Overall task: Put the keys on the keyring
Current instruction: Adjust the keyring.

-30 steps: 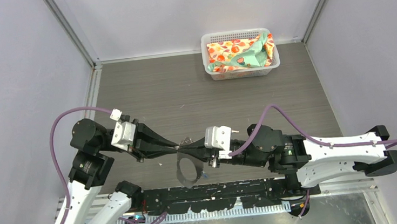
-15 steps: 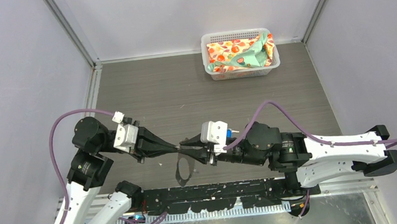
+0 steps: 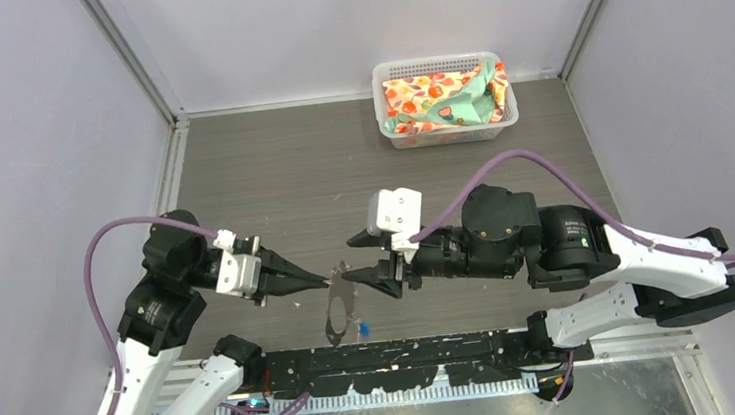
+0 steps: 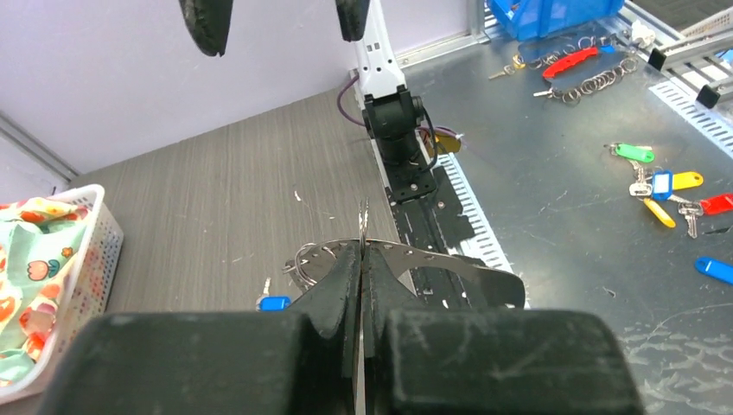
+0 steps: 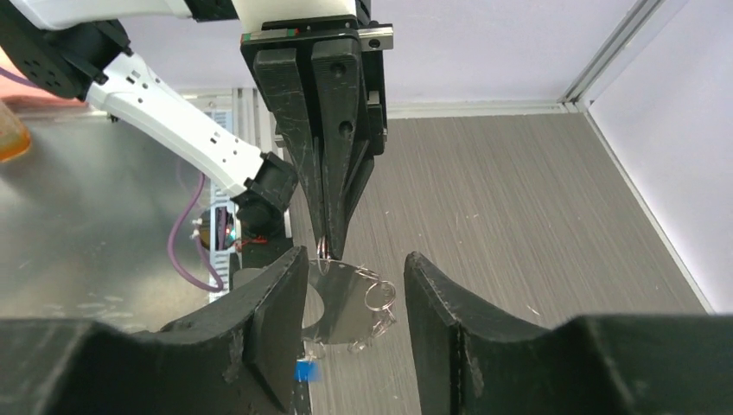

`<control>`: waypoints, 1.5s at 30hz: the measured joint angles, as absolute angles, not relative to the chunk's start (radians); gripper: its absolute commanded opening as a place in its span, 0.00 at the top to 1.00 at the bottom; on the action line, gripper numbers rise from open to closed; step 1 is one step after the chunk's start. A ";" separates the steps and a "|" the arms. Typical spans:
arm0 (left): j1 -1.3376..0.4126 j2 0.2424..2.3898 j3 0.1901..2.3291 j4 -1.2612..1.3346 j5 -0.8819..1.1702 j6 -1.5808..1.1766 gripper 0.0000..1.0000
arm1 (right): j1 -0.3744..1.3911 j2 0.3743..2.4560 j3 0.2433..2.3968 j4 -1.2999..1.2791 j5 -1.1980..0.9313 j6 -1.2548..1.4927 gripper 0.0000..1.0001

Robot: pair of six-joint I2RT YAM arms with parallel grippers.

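My left end effector point(image 3: 327, 279) is now pinching the keyring point(image 5: 346, 303) while my right end effector point(image 3: 356, 260) is spreading off it, becoming free for a key point(image 3: 364, 326)

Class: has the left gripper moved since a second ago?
Yes. The left gripper has shifted slightly toward the black rail, away from the basket.

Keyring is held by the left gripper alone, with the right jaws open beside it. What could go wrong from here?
The left gripper pinches the keyring only at its edge, so it may swing or slip. The open right gripper sits close beside it, and moving in could knock it loose. One blue key lies near the ring. Whether it is threaded is unclear, so it could drop.
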State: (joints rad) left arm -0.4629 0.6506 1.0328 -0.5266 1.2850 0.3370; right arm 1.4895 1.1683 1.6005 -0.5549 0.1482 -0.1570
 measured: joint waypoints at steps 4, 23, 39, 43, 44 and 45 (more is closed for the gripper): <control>-0.463 0.650 1.038 -0.577 1.297 0.430 1.00 | 1.488 1.241 1.705 -0.680 0.117 -0.165 0.53; -0.463 0.696 1.100 -0.853 1.218 0.787 1.00 | 1.483 1.398 1.792 -0.840 0.124 -0.219 0.68; -0.463 0.701 1.102 -0.853 1.214 0.722 1.00 | 1.462 1.447 1.836 -0.862 0.075 -0.224 0.70; -0.463 0.701 1.102 -0.849 1.214 0.710 1.00 | 1.457 1.447 1.834 -0.862 0.059 -0.211 0.66; -0.463 0.701 1.102 -0.847 1.214 0.706 1.00 | 1.457 1.447 1.832 -0.862 0.057 -0.208 0.64; -0.463 0.701 1.102 -0.845 1.214 0.699 1.00 | 1.457 1.447 1.830 -0.862 0.054 -0.205 0.63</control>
